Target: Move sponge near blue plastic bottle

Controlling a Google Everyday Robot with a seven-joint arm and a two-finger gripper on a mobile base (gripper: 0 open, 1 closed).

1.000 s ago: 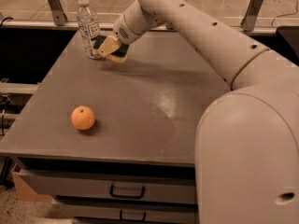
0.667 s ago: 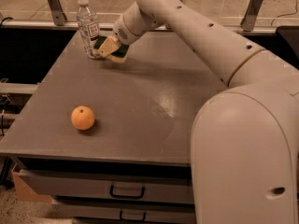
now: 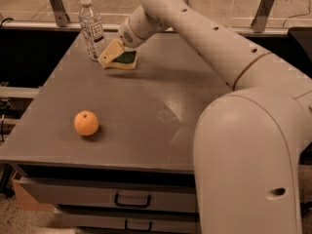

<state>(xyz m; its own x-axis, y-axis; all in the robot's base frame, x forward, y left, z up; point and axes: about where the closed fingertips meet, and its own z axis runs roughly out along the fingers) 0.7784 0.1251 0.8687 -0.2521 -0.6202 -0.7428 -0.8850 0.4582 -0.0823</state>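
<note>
The sponge, dark green on top with a pale yellow base, lies low on the grey table at its back left. It is just right of the blue plastic bottle, which stands upright with a white cap and a label. My gripper reaches down from the white arm and is open at the sponge's left end. One pale finger shows between the bottle and the sponge; the other finger is hidden behind the wrist.
A round orange fruit sits at the front left of the table. My arm's large white body fills the right side of the view. Drawers lie under the table's front edge. A railing runs behind the table.
The sponge has come down and slightly right, from just above the table beside the bottle to resting low on the surface. The bottle and the orange have not moved.
</note>
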